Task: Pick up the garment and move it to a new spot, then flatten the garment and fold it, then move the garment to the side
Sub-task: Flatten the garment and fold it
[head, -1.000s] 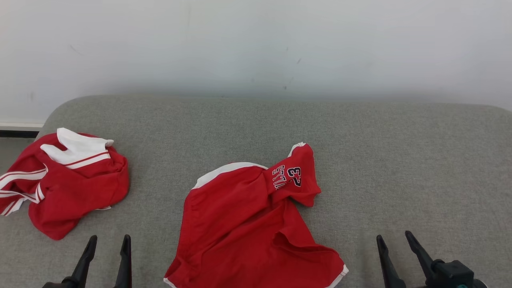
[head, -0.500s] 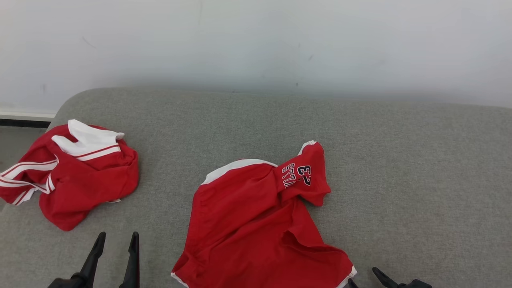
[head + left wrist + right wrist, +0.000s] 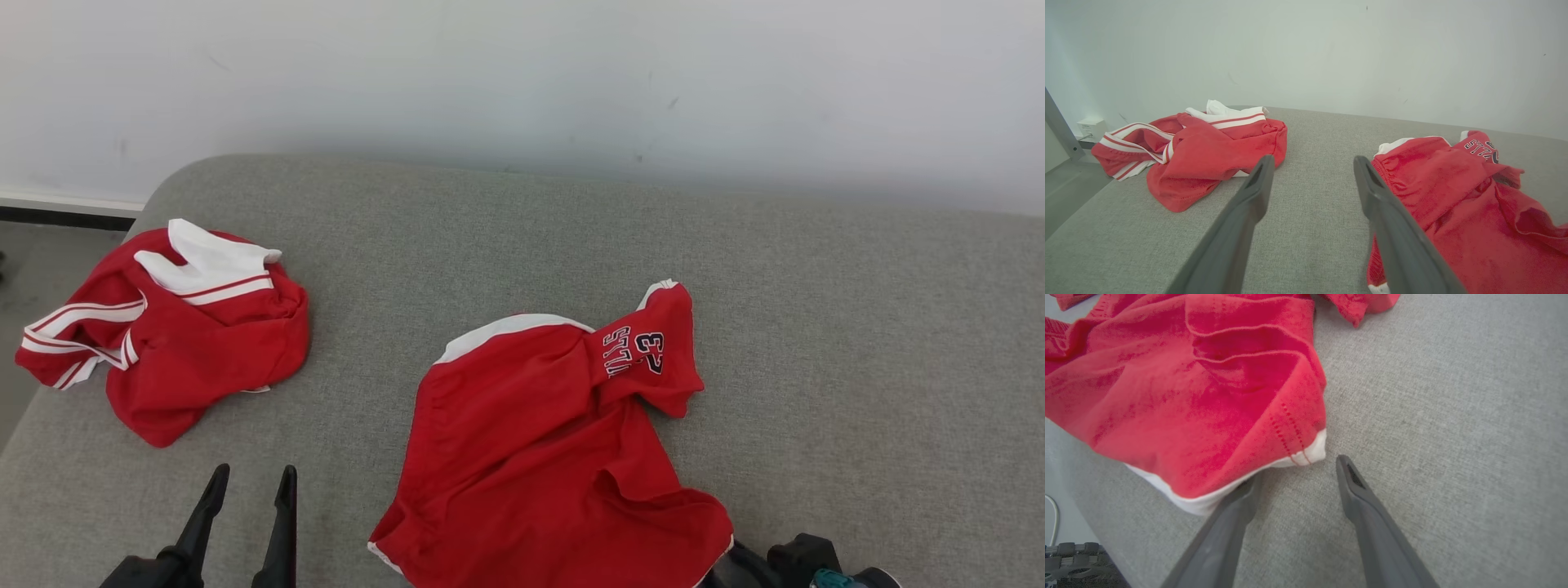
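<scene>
Left: a second red garment [image 3: 188, 343] sits bunched near the surface [image 3: 816, 327] edge; we ignore it. Left tool [image 3: 254, 471] is released, jaws wide, over bare upholstery. Centre: our garment [image 3: 539, 441], red shorts, crumpled, one leg flipped over. It's light and limp, so we expect sag and drag. We'd take the white hem corner [image 3: 1310, 451]. Right tool [image 3: 1296, 469] is unclenched there, one fingertip hidden under the hem.
</scene>
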